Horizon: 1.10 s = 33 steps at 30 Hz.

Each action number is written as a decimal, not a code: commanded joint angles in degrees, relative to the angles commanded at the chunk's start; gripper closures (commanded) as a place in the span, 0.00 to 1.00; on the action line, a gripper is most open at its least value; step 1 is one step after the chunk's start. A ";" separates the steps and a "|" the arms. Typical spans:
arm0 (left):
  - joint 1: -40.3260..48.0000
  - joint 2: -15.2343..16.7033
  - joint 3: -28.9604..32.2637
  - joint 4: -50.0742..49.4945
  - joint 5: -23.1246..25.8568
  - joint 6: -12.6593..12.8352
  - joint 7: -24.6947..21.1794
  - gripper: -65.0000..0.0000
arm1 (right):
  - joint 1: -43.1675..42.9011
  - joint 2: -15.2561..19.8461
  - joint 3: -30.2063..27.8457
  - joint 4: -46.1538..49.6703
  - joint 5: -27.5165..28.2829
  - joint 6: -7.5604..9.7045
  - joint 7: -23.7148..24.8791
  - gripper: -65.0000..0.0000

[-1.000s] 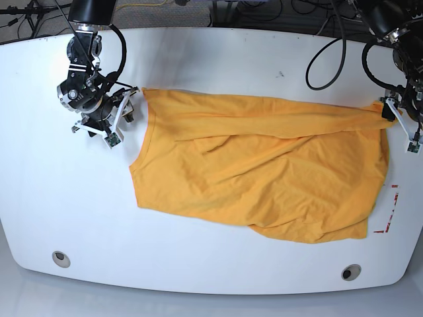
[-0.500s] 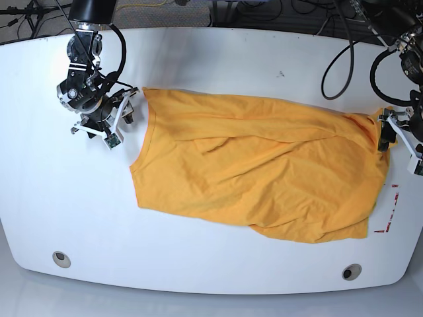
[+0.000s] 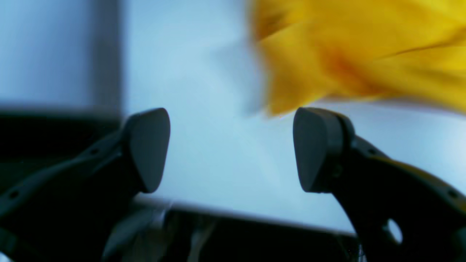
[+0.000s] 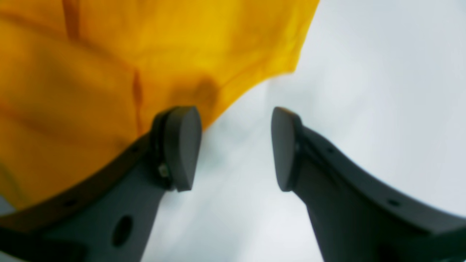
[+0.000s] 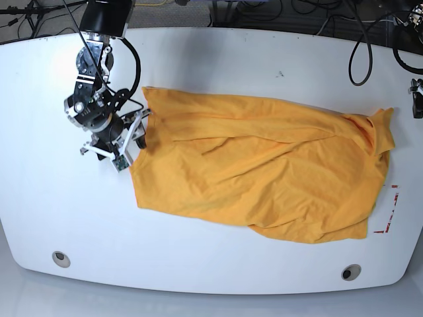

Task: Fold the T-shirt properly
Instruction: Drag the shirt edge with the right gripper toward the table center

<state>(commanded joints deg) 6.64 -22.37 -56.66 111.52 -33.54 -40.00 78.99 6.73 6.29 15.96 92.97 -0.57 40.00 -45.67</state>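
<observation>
1. The white table (image 5: 218, 59) fills the base view, rounded at its corners, with a small metal disc (image 5: 61, 258) near the 7 o'clock edge and another (image 5: 351, 271) near 5 o'clock.
2. The T-shirt (image 5: 264, 172) lies rumpled across the middle of the table, stretching from 9 o'clock to 3 o'clock, with folds running along its upper half and a bunched corner at the 3 o'clock end.
3. The right gripper (image 4: 236, 147) sits at the shirt's 9 o'clock edge, fingers apart and holding nothing; one finger rests against the cloth edge, the other over bare table.
4. The left gripper (image 3: 231, 149) is at the table's 3 o'clock rim, fingers wide apart and empty, the blurred shirt corner just beyond them.
5. Red tape marks (image 5: 391, 211) lie near 4 o'clock, beside the shirt's hem.
</observation>
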 joint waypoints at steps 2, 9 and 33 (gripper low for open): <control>-0.09 0.00 0.00 0.00 1.14 0.00 0.00 0.24 | 2.73 -0.09 0.00 -3.25 0.00 0.00 0.97 0.52; -0.26 0.18 0.35 0.00 4.13 0.00 0.00 0.24 | 13.01 0.44 0.00 -21.89 -0.09 0.00 11.69 0.52; -3.16 -0.09 2.81 0.00 4.92 0.00 -0.18 0.24 | 21.80 3.78 -2.46 -52.48 -0.09 -2.33 27.60 0.51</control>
<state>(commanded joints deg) 3.47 -22.46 -53.85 111.52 -28.62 -40.00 78.81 28.53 10.07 13.49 40.48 -0.66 37.67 -18.07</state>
